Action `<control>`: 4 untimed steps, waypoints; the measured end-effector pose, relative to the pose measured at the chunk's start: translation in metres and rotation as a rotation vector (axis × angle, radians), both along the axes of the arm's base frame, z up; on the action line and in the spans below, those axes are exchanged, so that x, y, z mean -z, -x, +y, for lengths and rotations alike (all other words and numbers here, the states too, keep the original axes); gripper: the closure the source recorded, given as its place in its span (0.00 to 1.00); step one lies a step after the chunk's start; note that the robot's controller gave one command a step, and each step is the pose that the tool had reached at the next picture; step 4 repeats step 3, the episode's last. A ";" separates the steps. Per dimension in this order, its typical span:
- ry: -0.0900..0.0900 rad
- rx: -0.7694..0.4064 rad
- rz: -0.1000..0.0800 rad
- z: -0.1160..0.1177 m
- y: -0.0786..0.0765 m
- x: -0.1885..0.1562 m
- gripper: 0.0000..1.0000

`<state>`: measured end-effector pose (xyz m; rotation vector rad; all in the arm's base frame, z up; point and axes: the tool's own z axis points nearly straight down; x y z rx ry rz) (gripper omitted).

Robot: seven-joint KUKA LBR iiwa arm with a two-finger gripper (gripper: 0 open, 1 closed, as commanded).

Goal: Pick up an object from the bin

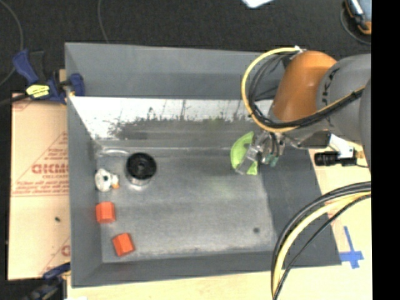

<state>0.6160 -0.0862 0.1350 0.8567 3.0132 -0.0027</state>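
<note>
1. The gripper (pixel 259 157) is low inside the bin (pixel 187 220), near its right wall and towards the back.
2. A lime-green thing (pixel 240 150), soft-looking and rounded, lies right against the gripper. Most of it shows on the side away from the arm, and a sliver shows just below the tip.
3. I cannot tell whether the gripper is spread, closed, or pinching the green thing, because the wrist and cables cover the contact.
4. Judgement: the approach looks done, since the gripper is down at the green thing. A secure grasp is not confirmed, and the thing seems to sit at floor level rather than lifted.
5. Left to do, as I judge it: close firmly on the green thing if that is not yet done, lift it clear of the floor, and bring it out over the rim.
6. The other things lie well apart from the gripper, across the floor near the far wall:
   - a black disc (pixel 141 166)
   - a small white piece (pixel 106 180)
   - two orange blocks (pixel 105 212) (pixel 122 244)
</note>
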 end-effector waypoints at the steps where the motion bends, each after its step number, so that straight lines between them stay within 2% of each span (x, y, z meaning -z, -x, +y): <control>1: 0.001 0.000 -0.002 0.000 -0.001 -0.011 1.00; 4: 0.001 -0.001 -0.004 0.000 -0.001 -0.027 1.00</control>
